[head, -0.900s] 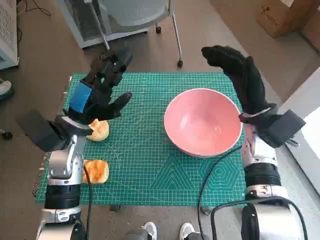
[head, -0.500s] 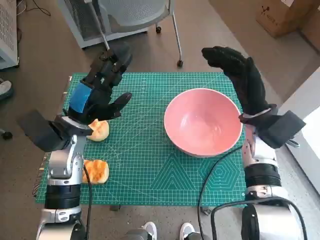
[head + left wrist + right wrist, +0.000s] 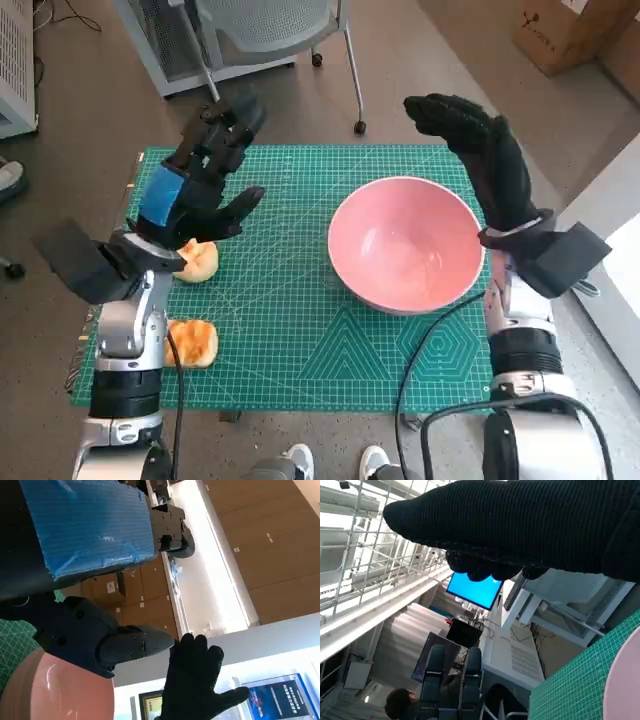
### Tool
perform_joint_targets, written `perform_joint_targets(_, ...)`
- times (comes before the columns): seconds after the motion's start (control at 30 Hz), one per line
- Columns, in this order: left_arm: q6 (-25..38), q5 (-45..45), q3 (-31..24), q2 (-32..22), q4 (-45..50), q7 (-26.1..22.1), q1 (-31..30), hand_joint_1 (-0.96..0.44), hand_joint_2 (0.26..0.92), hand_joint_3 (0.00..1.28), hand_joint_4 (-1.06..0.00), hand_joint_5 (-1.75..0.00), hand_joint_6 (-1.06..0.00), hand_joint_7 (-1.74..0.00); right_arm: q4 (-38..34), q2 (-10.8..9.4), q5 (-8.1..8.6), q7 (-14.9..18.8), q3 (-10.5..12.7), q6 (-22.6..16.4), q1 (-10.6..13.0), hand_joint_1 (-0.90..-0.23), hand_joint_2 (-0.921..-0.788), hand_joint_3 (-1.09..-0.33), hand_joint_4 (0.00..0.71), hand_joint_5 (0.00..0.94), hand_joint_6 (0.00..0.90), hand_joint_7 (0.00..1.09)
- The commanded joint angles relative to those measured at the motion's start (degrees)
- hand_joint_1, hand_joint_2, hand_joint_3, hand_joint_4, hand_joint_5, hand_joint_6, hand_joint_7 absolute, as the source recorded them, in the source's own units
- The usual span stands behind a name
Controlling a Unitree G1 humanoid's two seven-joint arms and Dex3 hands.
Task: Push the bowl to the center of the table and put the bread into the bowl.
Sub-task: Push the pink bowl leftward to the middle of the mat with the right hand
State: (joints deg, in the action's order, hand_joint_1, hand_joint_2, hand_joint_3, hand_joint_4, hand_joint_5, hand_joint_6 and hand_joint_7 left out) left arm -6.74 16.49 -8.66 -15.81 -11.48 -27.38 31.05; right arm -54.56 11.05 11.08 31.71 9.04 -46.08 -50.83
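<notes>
Bowl: the pink bowl [image 3: 406, 245] sits upright on the green mat [image 3: 290, 330], on the mat's right half, nothing in it. Its rim also shows in the left wrist view [image 3: 55, 690] and the right wrist view [image 3: 625, 680].
Bread: two pieces lie on the mat's left side, well apart from the bowl. One bread piece [image 3: 198, 261] is just under the left hand; the second piece [image 3: 192, 342] lies nearer the robot, beside the left forearm.
Right hand: the gloved right hand [image 3: 480, 160] is raised beyond the bowl's far right rim, fingers stretched out and a little apart, holding nothing. It does not touch the rim. The left wrist view shows it too [image 3: 195, 680], fingers spread.
Left hand: the blue-taped left hand [image 3: 195, 185] hovers over the mat's far left part, fingers spread and empty, thumb pointing toward the bowl; the farther bread peeks out below its palm.
Surroundings: a chair [image 3: 270, 30] and a cardboard box [image 3: 565, 30] stand on the floor beyond the table.
</notes>
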Motion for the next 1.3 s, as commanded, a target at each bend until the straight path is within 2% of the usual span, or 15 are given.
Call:
perform_joint_targets(0.03,0.05,0.21,-0.08,-0.38,0.86,-0.24,-0.35,-0.49,0.749,0.53,-0.04,-0.15,0.0,-0.57,-0.2,0.8,0.05,-0.09,0.34,0.55,1.32,-0.635,-0.921,-0.668,0.161,0.0,0.323,0.0)
perform_joint_targets(0.17,0.24,0.26,-0.24,-0.5,1.09,-0.15,-0.46,-0.49,0.748,0.54,-0.04,-0.15,0.0,-0.57,-1.46,1.87,0.46,0.09,1.18,0.25,1.07,-0.63,-0.921,-0.668,0.158,0.0,0.322,0.0)
perform_joint_targets(0.3,0.53,0.38,-0.33,-0.48,1.87,-0.01,-0.89,-0.49,0.748,0.54,-0.04,-0.15,0.0,-0.57,-4.1,3.32,1.51,0.83,2.89,0.4,0.69,-0.609,-0.921,-0.669,0.156,0.0,0.319,0.0)
perform_joint_targets(0.37,0.79,0.48,-0.39,-0.45,2.47,0.11,-1.21,-0.49,0.748,0.54,-0.04,-0.15,0.0,-0.57,-6.01,4.24,1.52,0.3,3.78,0.58,0.41,-0.609,-0.921,-0.669,0.156,0.0,0.318,0.0)
perform_joint_targets(0.5,1.02,0.57,-0.58,-0.42,3.02,0.18,-1.69,-0.49,0.746,0.54,-0.04,-0.15,0.0,-0.58,-9.35,6.1,0.61,-1.49,4.93,0.75,0.15,-0.612,-0.921,-0.672,0.157,0.001,0.312,0.0)
perform_joint_targets(0.77,1.08,0.66,-0.9,-0.47,3.51,0.09,-2.51,-0.49,0.74,0.55,-0.03,-0.15,0.0,-0.54,-15.42,9.4,-2.7,-8.83,5.39,2.63,1.17,-0.586,-0.921,-0.69,0.134,0.0,0.289,0.0)
perform_joint_targets(0.93,1.12,0.63,-1.04,-0.59,3.31,0.03,-2.58,-0.49,0.739,0.55,-0.03,-0.15,0.0,-0.53,-18.04,10.0,-5.92,-15.19,4.37,5.03,1.95,-0.55,-0.921,-0.7,0.13,0.001,0.272,0.0)
perform_joint_targets(1.03,1.34,0.55,-1.04,-0.65,3.48,0.13,-2.57,-0.48,0.739,0.55,-0.03,-0.14,0.0,-0.53,-19.12,9.92,-7.17,-17.75,3.98,6.92,2.39,-0.551,-0.921,-0.717,0.129,0.001,0.255,0.0)
perform_joint_targets(1.17,1.65,0.47,-1.02,-0.73,3.84,0.23,-2.57,-0.47,0.739,0.55,-0.03,-0.14,0.0,-0.53,-20.1,9.45,-7.69,-19.5,4.04,9.45,2.89,-0.559,-0.921,-0.737,0.115,0.0,0.241,0.0)
perform_joint_targets(1.3,1.81,0.3,-0.97,-0.77,4.23,0.32,-2.71,-0.47,0.738,0.56,-0.02,-0.14,0.0,-0.53,-20.71,8.31,-7.09,-20.13,4.83,12.58,3.14,-0.559,-0.921,-0.746,0.11,0.0,0.241,0.0)
